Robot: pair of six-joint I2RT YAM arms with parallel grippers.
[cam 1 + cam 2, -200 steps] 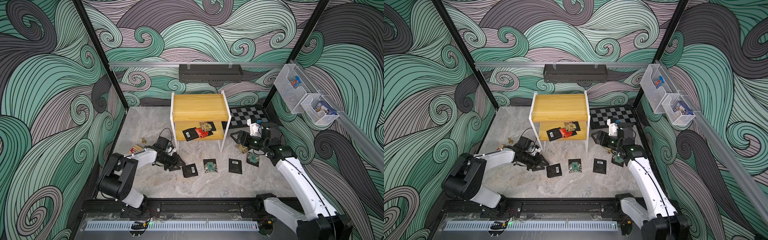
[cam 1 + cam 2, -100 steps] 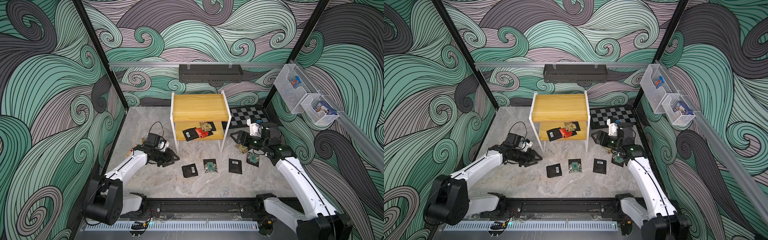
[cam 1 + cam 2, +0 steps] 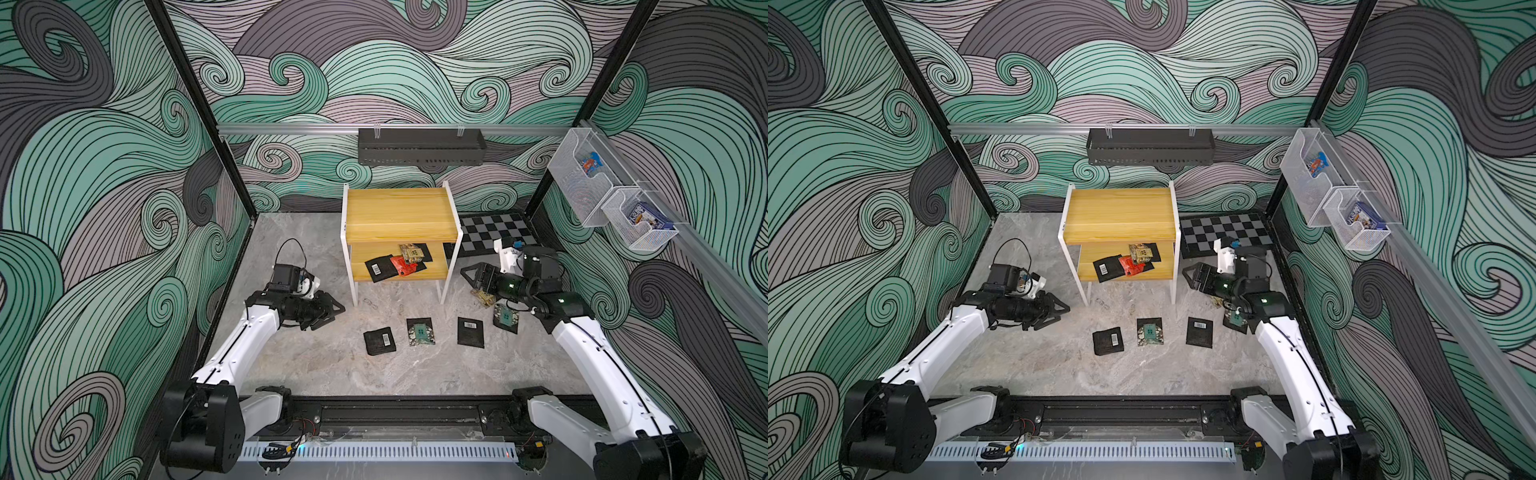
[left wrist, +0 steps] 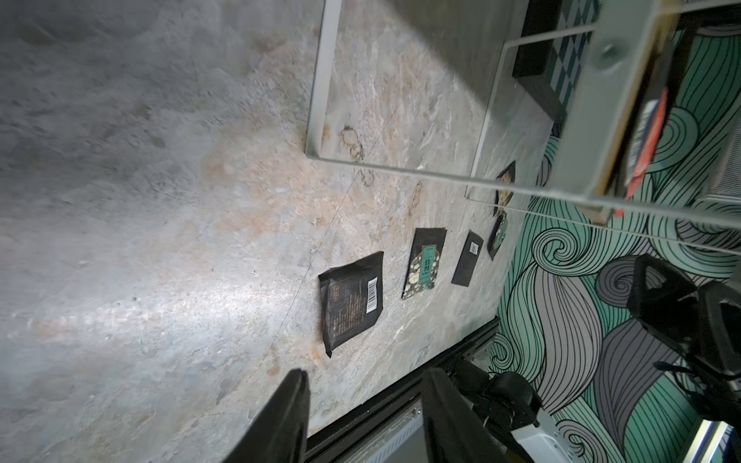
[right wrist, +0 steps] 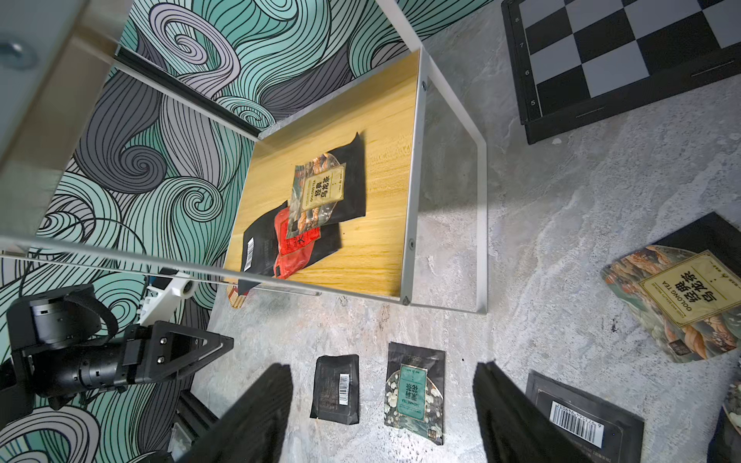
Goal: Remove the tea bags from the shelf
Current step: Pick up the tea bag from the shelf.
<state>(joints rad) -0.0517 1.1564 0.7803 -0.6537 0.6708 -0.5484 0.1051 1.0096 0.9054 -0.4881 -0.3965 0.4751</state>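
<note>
Lying beyond left claw: tea bags

Swirl-patterned walls; grey marble floor

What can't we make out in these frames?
Tea bags on the shelf lower board: overlapping, count unclear; the upper board hides the back in both top views.
Tan sachet: partly under the right gripper in a top view.
Barcode sachet: cut off by the right wrist view's edge.
Basket packets: too small in both top views.
</note>
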